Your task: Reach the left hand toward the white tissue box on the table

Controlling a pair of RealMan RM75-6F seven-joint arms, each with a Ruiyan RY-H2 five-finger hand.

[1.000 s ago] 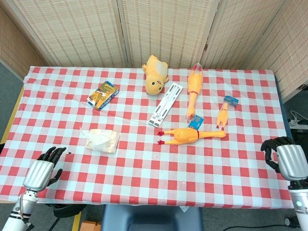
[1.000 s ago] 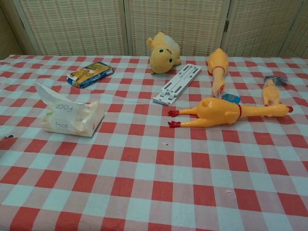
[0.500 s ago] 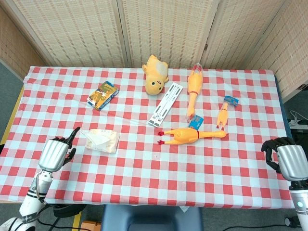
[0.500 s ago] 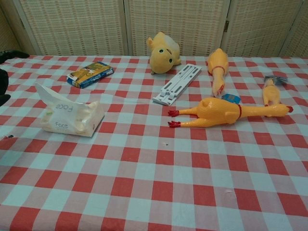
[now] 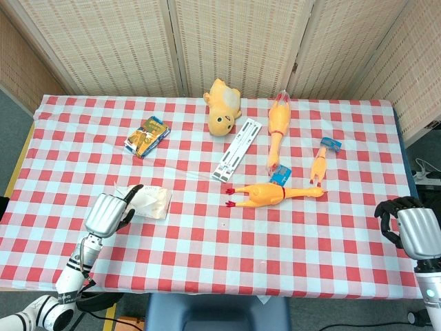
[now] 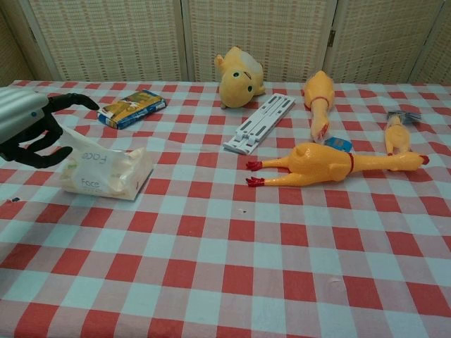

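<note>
The white tissue pack (image 5: 153, 200) (image 6: 107, 171) lies on the checked cloth at the left, a tissue sticking up from it. My left hand (image 5: 110, 212) (image 6: 29, 123) hovers just left of it, holding nothing, its dark fingers (image 6: 44, 144) curved toward the pack's left end. I cannot tell whether they touch it. My right hand (image 5: 411, 227) stays at the table's right front edge, fingers curled in, holding nothing; the chest view does not show it.
A blue snack box (image 5: 147, 136) lies behind the tissue pack. A yellow plush toy (image 5: 222, 107), a white rack (image 5: 236, 149) and three rubber chickens (image 5: 274, 193) (image 5: 277, 127) (image 5: 320, 165) occupy the middle and right. A folding screen (image 5: 227, 41) stands behind the table.
My left hand has moved forward and rightward from the table's front left corner to just beside the tissue pack, and now shows in the chest view. The right hand has not moved.
</note>
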